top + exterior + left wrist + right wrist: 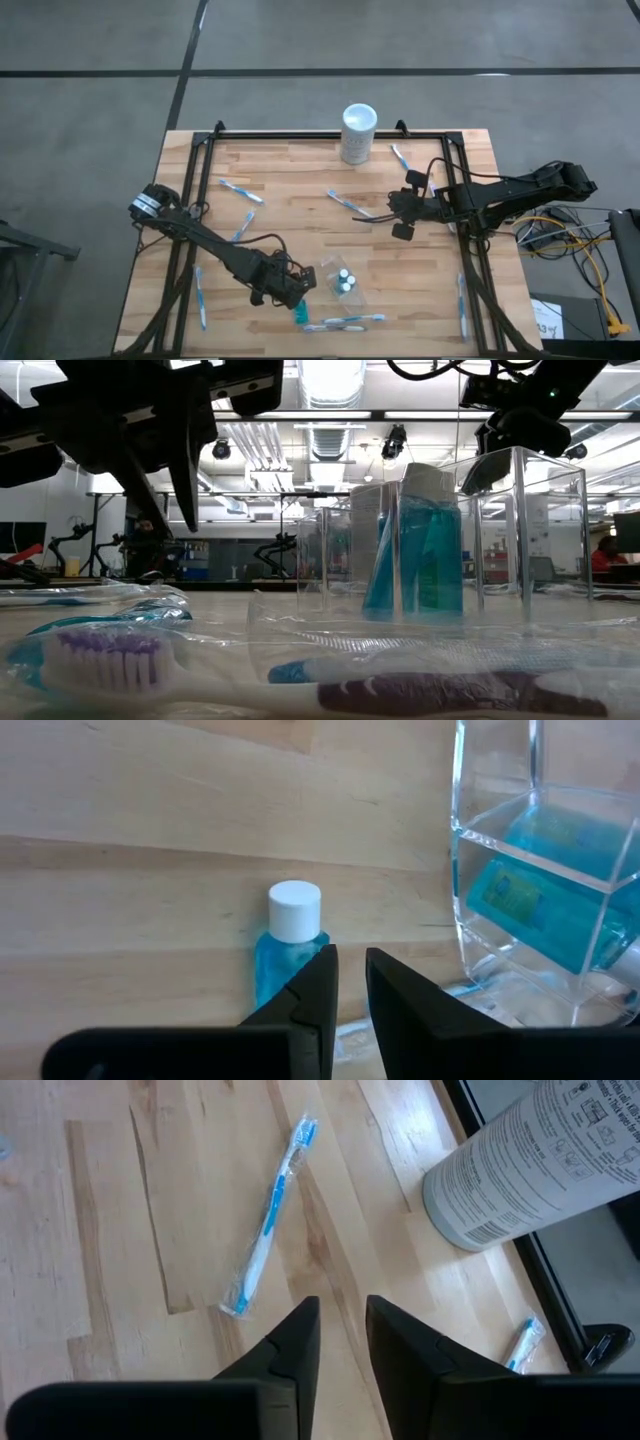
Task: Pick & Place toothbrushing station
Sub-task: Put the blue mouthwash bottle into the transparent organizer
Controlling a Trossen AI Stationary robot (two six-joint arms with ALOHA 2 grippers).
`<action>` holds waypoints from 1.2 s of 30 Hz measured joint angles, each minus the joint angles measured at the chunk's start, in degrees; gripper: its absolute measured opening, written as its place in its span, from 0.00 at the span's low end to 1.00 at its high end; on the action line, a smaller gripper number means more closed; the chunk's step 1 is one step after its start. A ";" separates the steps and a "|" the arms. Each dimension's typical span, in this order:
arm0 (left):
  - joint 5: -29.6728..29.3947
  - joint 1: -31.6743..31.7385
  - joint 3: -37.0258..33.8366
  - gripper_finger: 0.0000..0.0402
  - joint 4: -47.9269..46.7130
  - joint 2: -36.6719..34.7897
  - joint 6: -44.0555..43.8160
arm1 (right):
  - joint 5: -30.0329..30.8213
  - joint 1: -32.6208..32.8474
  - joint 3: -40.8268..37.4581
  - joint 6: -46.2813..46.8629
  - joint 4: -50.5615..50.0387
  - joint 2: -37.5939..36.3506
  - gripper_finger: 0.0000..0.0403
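My left gripper sits near the table's front edge, its fingers nearly together with only a narrow gap and nothing between them, just beside a lying tube and the clear cup, which holds three more tubes. My right gripper hangs over the table's right half, fingers likewise narrowly parted and empty, near a wrapped toothbrush and the white cylinder at the back edge. Other toothbrushes lie scattered across the table, some beside the cup at the front edge.
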 joint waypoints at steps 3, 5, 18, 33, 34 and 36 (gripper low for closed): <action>-0.15 -0.02 0.00 0.17 0.01 -0.02 -1.25 | 0.00 -0.02 0.00 -0.13 0.00 0.00 0.18; -0.66 -0.02 -0.01 0.22 -0.01 -0.02 -1.60 | 0.00 0.00 0.00 -0.02 -0.02 0.00 0.18; -1.72 -0.02 -0.01 0.44 2.24 2.68 -1.51 | 0.00 -0.01 0.00 -0.13 0.00 0.00 0.19; 0.15 -0.02 -0.01 0.43 2.21 6.89 -1.97 | 0.00 -0.01 0.00 -0.02 -0.02 0.00 0.17; 0.15 -0.02 -0.01 0.43 2.37 7.10 -1.97 | 0.00 -0.02 0.01 -0.10 -0.01 0.00 0.17; 0.27 -0.02 -0.01 0.43 2.73 7.68 -1.97 | 0.00 -0.01 0.01 -0.10 -0.02 0.00 0.17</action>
